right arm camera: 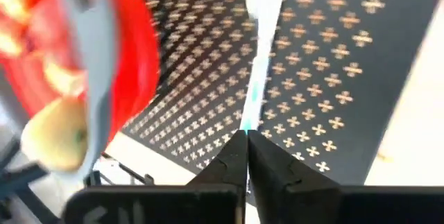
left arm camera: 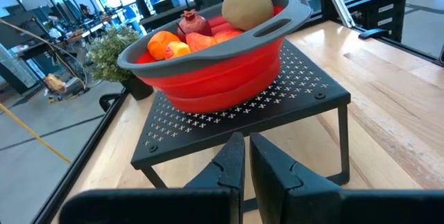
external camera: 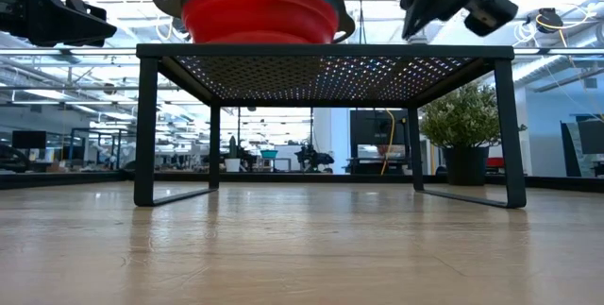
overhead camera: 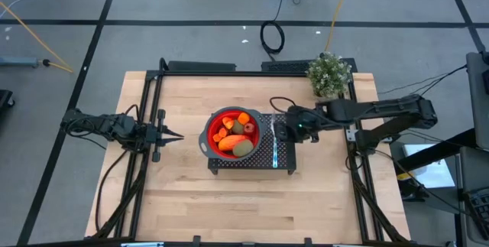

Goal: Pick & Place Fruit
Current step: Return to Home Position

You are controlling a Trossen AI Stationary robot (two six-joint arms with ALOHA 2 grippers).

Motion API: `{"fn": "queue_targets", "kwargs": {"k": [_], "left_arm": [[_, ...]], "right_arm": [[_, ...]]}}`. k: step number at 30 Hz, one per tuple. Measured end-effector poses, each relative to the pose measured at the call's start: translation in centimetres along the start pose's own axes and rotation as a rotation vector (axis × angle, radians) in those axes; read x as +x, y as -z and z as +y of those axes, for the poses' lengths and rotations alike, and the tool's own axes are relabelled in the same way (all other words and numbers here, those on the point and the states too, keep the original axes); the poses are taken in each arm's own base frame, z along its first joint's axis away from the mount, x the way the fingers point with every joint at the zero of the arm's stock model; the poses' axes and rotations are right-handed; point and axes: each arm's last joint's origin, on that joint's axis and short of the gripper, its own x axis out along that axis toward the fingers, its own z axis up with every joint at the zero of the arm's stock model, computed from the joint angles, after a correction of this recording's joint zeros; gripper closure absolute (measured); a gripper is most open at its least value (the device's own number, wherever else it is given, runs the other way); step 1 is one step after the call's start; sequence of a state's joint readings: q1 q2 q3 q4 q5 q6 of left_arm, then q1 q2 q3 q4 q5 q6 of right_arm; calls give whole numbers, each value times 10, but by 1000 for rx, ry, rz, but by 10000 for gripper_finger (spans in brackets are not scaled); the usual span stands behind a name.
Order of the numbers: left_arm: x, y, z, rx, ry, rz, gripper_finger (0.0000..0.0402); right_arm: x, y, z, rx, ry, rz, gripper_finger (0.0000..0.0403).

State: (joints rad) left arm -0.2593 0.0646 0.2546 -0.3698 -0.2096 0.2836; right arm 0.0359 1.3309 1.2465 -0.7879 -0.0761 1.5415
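Fruit all sits inside the red strainer bowl, which stands on the left part of the black perforated shelf at mid-table. Pieces that can be told apart from above: a long orange piece lying across the bowl, a brownish-green oval at the near rim, a dark red round piece toward the right side, and small orange bits at the far side. In the left wrist view the oval rides highest in the heap. A knife with a light-blue handle lies flat on the shelf just right of the bowl, running front to back, apart from the bowl wall. A potted plant stands at the table's back right corner, well apart from the shelf. Left tool: over the left side of the table, pointing at the bowl, near the shelf but clear of it; fingers closed on each other with nothing between them. Right tool: above the right part of the shelf, over the knife; the low view puts it higher than the shelf top. Its fingers are closed together and empty, with the knife on the shelf beyond the tips.
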Motion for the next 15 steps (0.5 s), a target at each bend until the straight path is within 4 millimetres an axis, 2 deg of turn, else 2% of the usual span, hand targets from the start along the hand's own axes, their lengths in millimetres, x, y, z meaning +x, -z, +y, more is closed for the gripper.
{"fn": "queue_targets", "kwargs": {"k": [7, 15], "left_arm": [[0, 0, 0, -4, -1, -1, 376], [0, -1, 0, -38, -4, -12, 376]], "right_arm": [[-23, 22, -3, -234, -65, -148, 402], [-54, 33, -9, -542, -123, -300, 402]]}}
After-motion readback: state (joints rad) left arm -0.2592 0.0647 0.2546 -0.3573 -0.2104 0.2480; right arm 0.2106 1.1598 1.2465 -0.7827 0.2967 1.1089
